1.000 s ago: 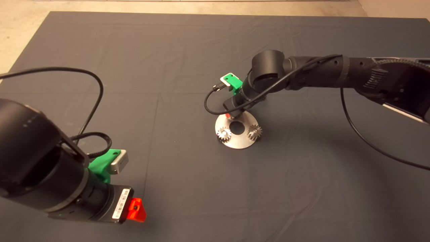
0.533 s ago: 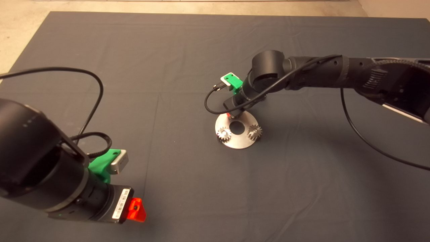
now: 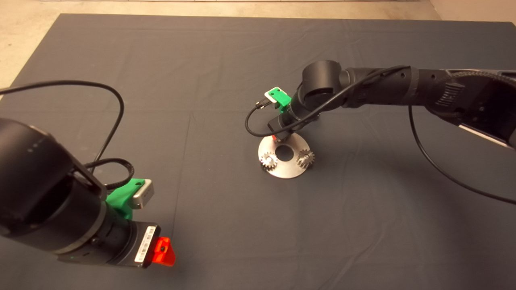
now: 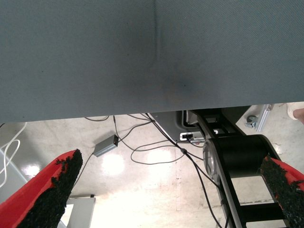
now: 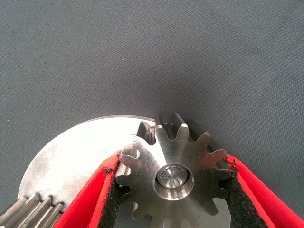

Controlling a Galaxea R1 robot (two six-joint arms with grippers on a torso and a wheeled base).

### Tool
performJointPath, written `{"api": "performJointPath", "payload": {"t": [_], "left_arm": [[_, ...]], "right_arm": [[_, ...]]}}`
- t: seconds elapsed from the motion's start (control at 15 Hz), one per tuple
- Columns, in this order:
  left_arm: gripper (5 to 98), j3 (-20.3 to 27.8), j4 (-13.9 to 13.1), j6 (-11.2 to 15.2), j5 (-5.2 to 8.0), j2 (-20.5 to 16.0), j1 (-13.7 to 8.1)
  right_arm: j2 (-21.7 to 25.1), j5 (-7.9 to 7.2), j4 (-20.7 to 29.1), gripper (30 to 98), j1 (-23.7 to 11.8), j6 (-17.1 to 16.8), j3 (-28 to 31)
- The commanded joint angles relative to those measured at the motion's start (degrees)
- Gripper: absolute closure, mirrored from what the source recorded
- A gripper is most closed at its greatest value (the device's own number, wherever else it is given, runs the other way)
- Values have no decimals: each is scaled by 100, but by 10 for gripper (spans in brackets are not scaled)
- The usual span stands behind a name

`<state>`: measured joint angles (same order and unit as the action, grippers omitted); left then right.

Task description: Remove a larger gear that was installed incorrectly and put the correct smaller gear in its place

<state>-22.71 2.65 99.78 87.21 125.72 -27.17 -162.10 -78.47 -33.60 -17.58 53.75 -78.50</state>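
The left gripper (image 3: pixel 163 251) hangs idle near the tabletop's (image 3: pixel 225 60) front-left corner, fingers (image 4: pixel 47 190) spread wide and holding nothing. Near the tabletop's middle lies a round steel plate (image 3: pixel 282 171) carrying two bright small gears (image 3: pixel 269 161). At the plate's far edge the right gripper (image 5: pixel 173 190) has its pads pressed against both sides of the larger gear (image 5: pixel 173 173), seated on a pin (image 5: pixel 174 178).

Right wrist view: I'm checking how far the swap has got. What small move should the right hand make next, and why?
Probably lift straight up: the right hand has its pads touching both sides of the larger gear, which sits on a pin of the round plate. The left hand waits aside, open.
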Motion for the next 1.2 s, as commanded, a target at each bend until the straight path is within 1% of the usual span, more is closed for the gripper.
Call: {"api": "performJointPath", "payload": {"t": [0.0, 0.6, 1.13], "left_arm": [[61, 67, -45, -11, 15, 1, -43], [61, 58, -45, -11, 15, 10, -43], [61, 67, -45, -11, 15, 1, -43]], "right_arm": [[-29, -19, -191, 777, -79, -22, 2], [-2, -10, -191, 800, -79, -14, 11], [-29, -63, -173, 800, -160, 12, 91]]}}
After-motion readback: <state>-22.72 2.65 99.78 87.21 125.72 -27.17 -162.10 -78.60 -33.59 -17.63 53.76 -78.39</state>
